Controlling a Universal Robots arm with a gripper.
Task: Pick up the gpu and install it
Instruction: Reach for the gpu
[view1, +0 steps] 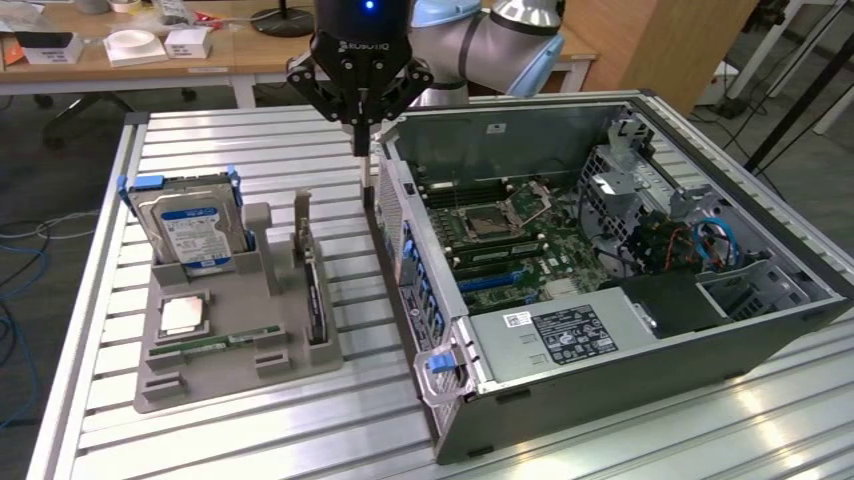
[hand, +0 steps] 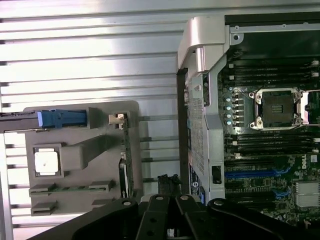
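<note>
Black fingers (view1: 360, 138) are pressed together and hold nothing, up above the gap between the grey tray (view1: 220, 375) and the open computer (view1: 561, 400). The gpu (view1: 315, 295) stands on its edge in the tray, on the silver desk (view1: 227, 150).

Tool (view1: 359, 148) closed, vertical, tips downward.

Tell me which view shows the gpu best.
The exterior view: the gpu stands on edge in the gray holder, with its bracket end and dark side visible. The wrist view looks down on the gpu, so it appears as a thin edge-on strip.
</note>
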